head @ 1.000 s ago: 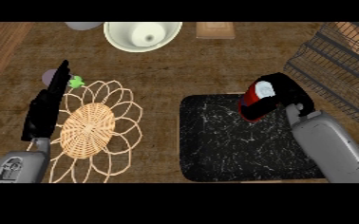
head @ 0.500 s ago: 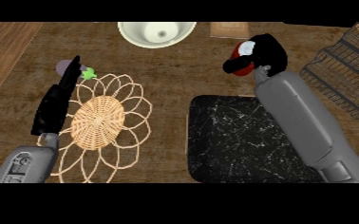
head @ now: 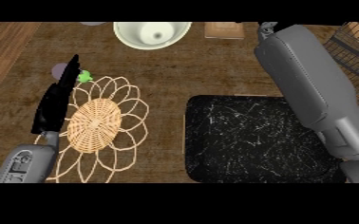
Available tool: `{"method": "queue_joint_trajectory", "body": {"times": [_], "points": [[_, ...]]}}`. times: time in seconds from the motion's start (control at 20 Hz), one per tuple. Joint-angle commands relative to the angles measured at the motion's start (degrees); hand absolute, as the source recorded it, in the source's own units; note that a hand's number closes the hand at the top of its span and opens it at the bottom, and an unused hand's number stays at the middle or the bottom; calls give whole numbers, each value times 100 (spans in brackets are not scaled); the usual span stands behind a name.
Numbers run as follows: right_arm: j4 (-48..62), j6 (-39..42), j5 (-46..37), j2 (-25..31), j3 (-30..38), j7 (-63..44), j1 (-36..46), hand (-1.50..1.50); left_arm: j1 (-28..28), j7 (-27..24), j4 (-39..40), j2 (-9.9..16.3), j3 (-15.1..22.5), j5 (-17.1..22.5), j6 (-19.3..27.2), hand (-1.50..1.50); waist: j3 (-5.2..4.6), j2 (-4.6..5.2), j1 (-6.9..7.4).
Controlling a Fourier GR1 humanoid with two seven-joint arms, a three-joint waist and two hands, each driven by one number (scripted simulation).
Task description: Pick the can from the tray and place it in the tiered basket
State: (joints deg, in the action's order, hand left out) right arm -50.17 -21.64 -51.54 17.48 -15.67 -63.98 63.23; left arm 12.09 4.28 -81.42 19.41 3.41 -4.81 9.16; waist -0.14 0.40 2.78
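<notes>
My right hand is no longer in sight. Only my grey right forearm (head: 301,76) shows, running from 4 o'clock up toward 1 o'clock and leaving the picture at the upper edge, so I cannot tell whether the hand is clenched or released. A second ago it was curled round the red can over the tray's 1 o'clock corner, and half a second ago it had carried the can past the tray's far edge. Now both the hand and the can are out of view.

The black tray (head: 252,142) beneath my forearm holds nothing, so I judge the pick done and the carry under way. The can is most likely in my hand, up near 1 o'clock. The dark wire of the tiered basket (head: 345,40) shows at the right edge, just beside my forearm. It is close, and placement is what remains.

I cannot say which way the can points or how its long axis lies, because it is hidden.

My left hand (head: 60,99) rests at 9 o'clock, fingers straight and holding nothing, over the edge of the woven mat (head: 95,118) on the table (head: 182,76).
</notes>
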Motion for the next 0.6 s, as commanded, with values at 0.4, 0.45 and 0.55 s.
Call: {"method": "queue_joint_trajectory", "body": {"times": [0.4, 0.45, 0.55], "points": [[958, 927, -1083, 250, 541, -1047, 1526, 150, -270, -107, -15, 139, -271, 168, -226, 0, 7, -48, -199], [697, 743, -1070, 295, 607, -1002, 1285, 150, -255, -8, -92, 175, -312, 120, -176, 0, 11, -64, -253], [827, 675, -839, 645, 968, -428, 1371, 150, -433, -79, -168, -59, -111, -108, 56, 0, 13, -50, -228]]}}
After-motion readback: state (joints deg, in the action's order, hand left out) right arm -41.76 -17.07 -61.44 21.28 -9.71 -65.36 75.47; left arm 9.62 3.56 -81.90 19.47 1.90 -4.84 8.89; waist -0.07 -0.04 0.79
